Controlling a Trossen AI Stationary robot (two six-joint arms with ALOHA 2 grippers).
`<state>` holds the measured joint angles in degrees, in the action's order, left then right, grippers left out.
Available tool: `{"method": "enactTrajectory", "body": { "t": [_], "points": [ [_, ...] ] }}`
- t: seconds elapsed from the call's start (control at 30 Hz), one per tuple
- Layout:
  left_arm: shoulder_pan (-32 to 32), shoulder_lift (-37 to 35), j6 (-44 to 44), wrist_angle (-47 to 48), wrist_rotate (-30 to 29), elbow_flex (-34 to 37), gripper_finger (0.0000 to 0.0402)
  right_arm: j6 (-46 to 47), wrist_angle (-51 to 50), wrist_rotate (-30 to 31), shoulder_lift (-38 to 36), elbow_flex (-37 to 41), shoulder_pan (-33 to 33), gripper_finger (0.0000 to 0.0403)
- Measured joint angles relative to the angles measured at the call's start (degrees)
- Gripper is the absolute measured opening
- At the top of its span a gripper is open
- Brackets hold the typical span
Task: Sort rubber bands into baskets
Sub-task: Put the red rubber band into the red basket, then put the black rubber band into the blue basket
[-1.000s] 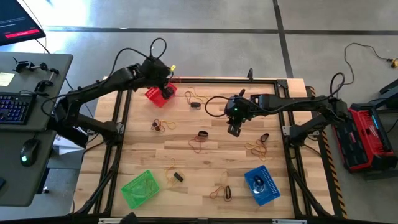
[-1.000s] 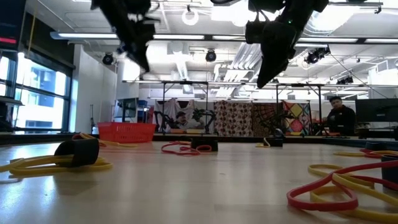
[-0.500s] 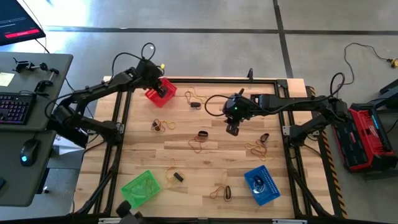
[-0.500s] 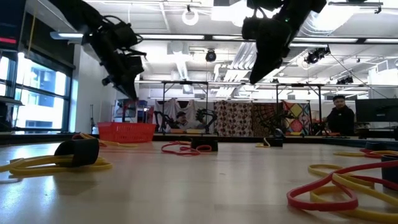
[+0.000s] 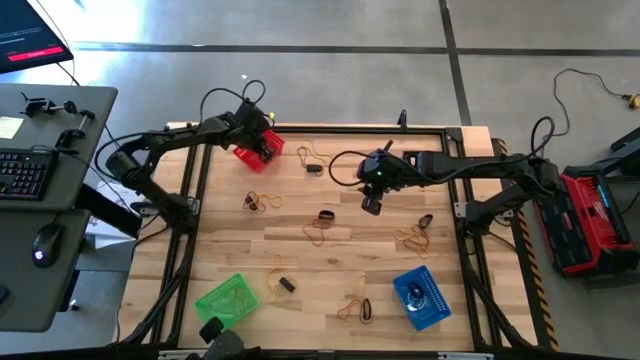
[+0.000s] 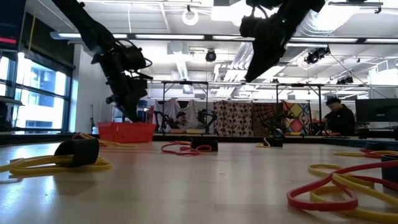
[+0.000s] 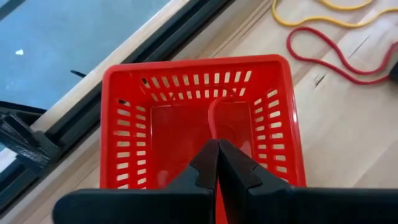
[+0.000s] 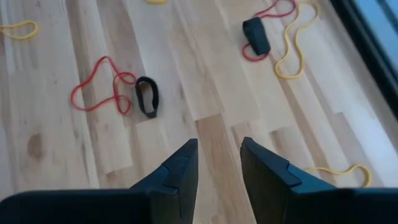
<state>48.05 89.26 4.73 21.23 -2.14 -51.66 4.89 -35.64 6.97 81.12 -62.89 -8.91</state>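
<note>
Your left gripper (image 7: 217, 163) has come back over the red basket (image 7: 127, 112) at the upper left of the high view, fingers pressed shut on a thin red rubber band (image 7: 213, 121) hanging into it. Your right gripper (image 5: 372, 205) hovers mid-table, fingers apart and empty. Loose rubber bands (image 5: 320, 231) lie scattered across the table (image 5: 330, 275); the green basket (image 5: 226, 302) sits lower left, the blue basket (image 5: 421, 297) lower right.

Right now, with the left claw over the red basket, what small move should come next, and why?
Probably open the left claw. It is shut on a red rubber band that hangs inside the red basket, so opening should drop it there.
</note>
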Motion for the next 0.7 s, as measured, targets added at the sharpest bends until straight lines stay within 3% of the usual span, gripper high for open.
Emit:
{"method": "enactTrajectory", "body": {
  "t": [0.17,0.43,0.7],
  "points": [
    [0.0,-0.1,0.0,0.0,-0.7,0.0,0.0,0.0,2.2,1.9,0.0,0.0,0.0,0.009],
    [-0.6,-0.2,1.1,1.1,-3.1,0.0,0.0027,-0.9,6.5,2.1,0.0,0.0,0.0,0.0006],
    [-1.9,-0.4,2.9,0.1,-6.3,0.0,0.0056,-0.9,7.8,2.2,0.0,0.0,0.0,0.0002]
  ]
}}
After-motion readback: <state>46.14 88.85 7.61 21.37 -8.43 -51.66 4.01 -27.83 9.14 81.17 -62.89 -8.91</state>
